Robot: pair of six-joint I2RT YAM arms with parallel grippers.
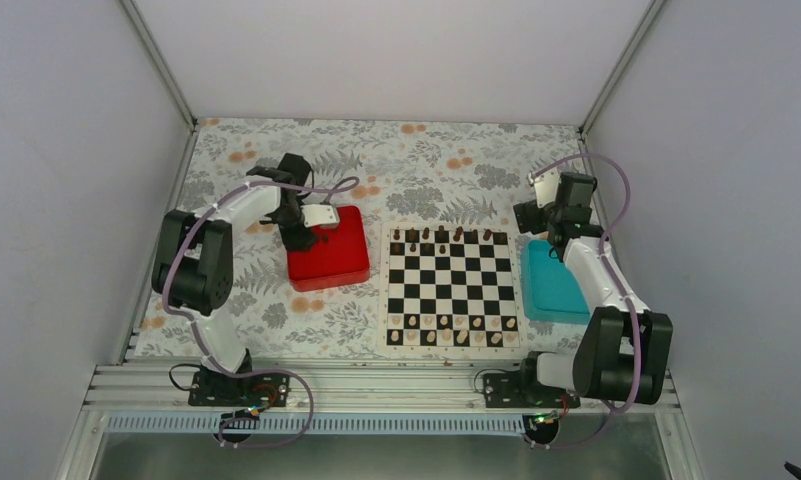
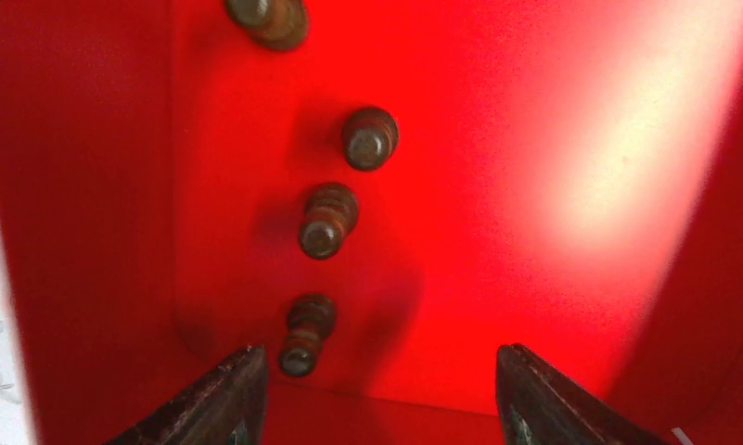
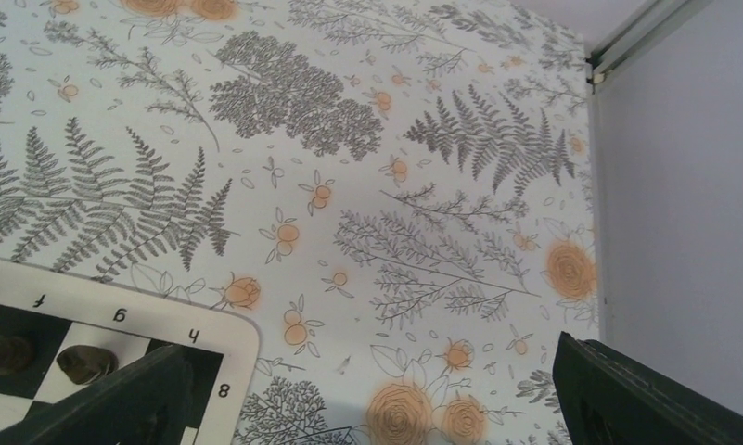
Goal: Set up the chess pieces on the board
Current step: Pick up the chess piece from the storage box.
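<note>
The board (image 1: 452,288) lies flat at mid-table, with dark chess pieces (image 1: 442,236) along its far row and pale pieces along its near rows. My left gripper (image 1: 302,238) hangs open over the red tray (image 1: 328,250). In the left wrist view its fingers (image 2: 221,400) stand wide apart just above several dark pieces in the tray; the nearest dark piece (image 2: 304,334) lies close to the left finger. My right gripper (image 1: 538,222) is open and empty beyond the board's far right corner (image 3: 224,348), where two dark pieces (image 3: 82,363) show.
A teal tray (image 1: 554,284) sits right of the board under my right arm. The flowered tablecloth (image 3: 367,185) covers the table, with walls on three sides. The right wall (image 3: 692,204) is close to my right gripper.
</note>
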